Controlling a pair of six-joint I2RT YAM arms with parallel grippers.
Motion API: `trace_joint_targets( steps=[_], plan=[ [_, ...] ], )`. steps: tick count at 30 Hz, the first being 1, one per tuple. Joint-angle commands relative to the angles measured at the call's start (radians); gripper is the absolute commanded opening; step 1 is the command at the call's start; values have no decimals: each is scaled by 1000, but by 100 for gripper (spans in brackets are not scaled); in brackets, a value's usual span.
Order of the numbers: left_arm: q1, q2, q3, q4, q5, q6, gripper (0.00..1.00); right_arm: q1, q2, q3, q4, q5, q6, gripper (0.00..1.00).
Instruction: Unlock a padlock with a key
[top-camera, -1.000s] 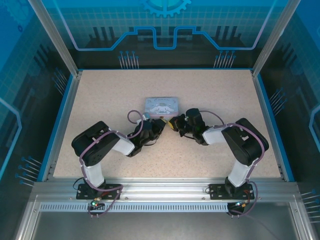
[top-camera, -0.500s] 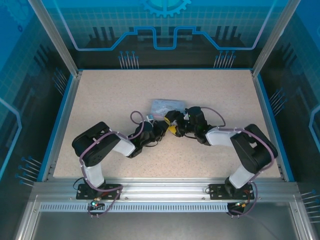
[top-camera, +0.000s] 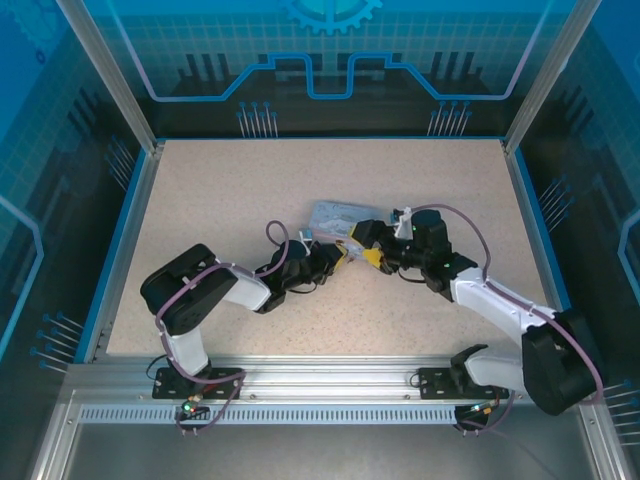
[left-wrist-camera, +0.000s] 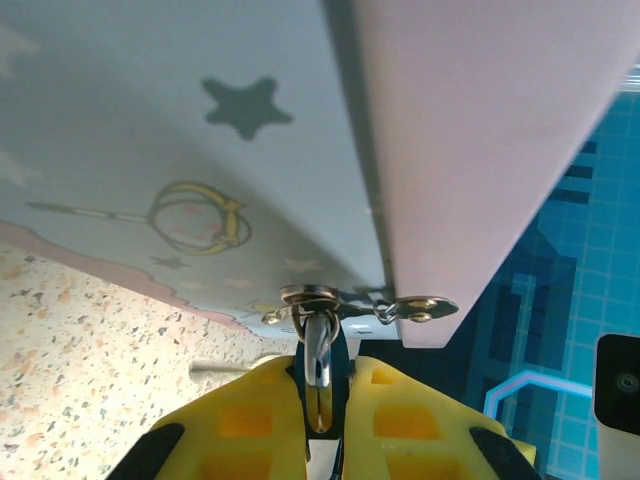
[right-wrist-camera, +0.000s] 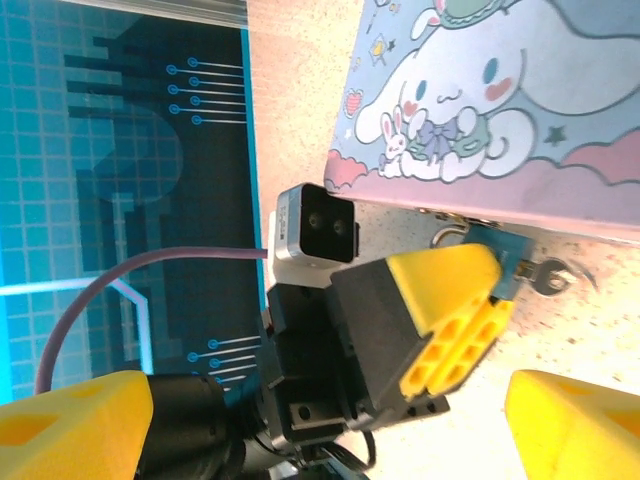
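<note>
The left gripper (left-wrist-camera: 322, 400), its blocky yellow plastic fingers (left-wrist-camera: 250, 430) pressed together, pinches the padlock (right-wrist-camera: 497, 250). This is a tiny bluish metal block whose shiny curved shackle rises straight ahead of the fingertips into the small metal clasp (left-wrist-camera: 310, 296) on the edge of the tin (right-wrist-camera: 520, 90). The key (right-wrist-camera: 546, 276), a thin silvery sliver with a round holed head, sticks out of the padlock's side, just past the left fingertips and touched by neither gripper. The right gripper (top-camera: 368, 247) stands wide open and holds nothing; padlock and key lie ahead of it, between its two spread yellow fingers (right-wrist-camera: 75, 425) and clear of both. The tin is a flat, smooth rectangular box, pale blue and pink, printed with a white long-eared cartoon animal, rabbits and stars. It sits just beyond both grippers, apparently tilted, on the speckled beige bench (top-camera: 230, 190). Its inside cannot be seen
</note>
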Motion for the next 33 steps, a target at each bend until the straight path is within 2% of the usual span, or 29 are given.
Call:
trace_joint_targets(
  steps=[1,3,6,11,14,22,33],
  plan=[
    [10,-9,20,-1,27,28,0,-15,-47,45,-244,-5,-189,90],
    [15,-12,25,-8,35,28,0,-10,-64,99,-379,63,-311,88],
    [17,-26,35,-35,44,34,0,15,-81,166,-515,187,-495,79],
    [22,-55,47,-85,59,43,0,100,-60,240,-593,373,-760,57],
    [26,-69,59,-117,72,45,0,165,-24,253,-586,437,-857,53],
    [31,-104,104,-227,111,53,0,271,106,299,-531,531,-1001,42],
    [46,-120,136,-288,156,43,0,264,201,331,-513,548,-1080,35]
  ],
)
